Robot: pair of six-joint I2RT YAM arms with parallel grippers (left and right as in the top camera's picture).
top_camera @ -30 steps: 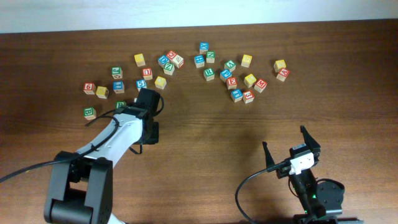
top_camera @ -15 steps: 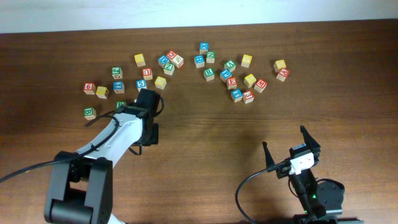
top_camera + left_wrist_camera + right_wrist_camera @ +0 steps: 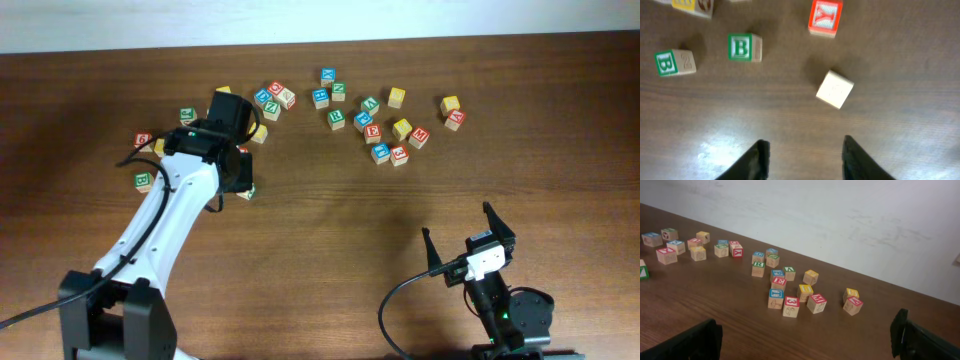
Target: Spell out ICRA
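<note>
The left claw [image 3: 805,144] hangs released over the left cluster, fingers apart with nothing between them. Just beyond them on the counter [image 3: 900,125] lies a plain-faced cube [image 3: 835,89], turned askew to the fingers. A green B cube [image 3: 742,47], a second B cube [image 3: 671,62] and a red Y cube [image 3: 825,17] lie farther off. The plain-faced cube hides its lettered sides, so it may or may not be a wanted letter. The right claw [image 3: 805,322] is parked near its base, wide open and empty.

The green R cube [image 3: 337,118] and the red A cube [image 3: 455,119] sit in the right cluster, well apart from the left arm [image 3: 170,210]. The red I cube is not visible, probably because it lies under that arm. Which yellow block counts as the C cannot be told.

To do this pick well, the robot should confirm the letter first. It should then square the fingers to two flat sides, centre over the cube and descend to straddle it, clear of neighbours, before clenching.

A second ago the left arm lay lower, over bare wood. It has since swung up into the cluster, covering a red-lettered cube that showed there. The right arm and the right cluster are unchanged.
</note>
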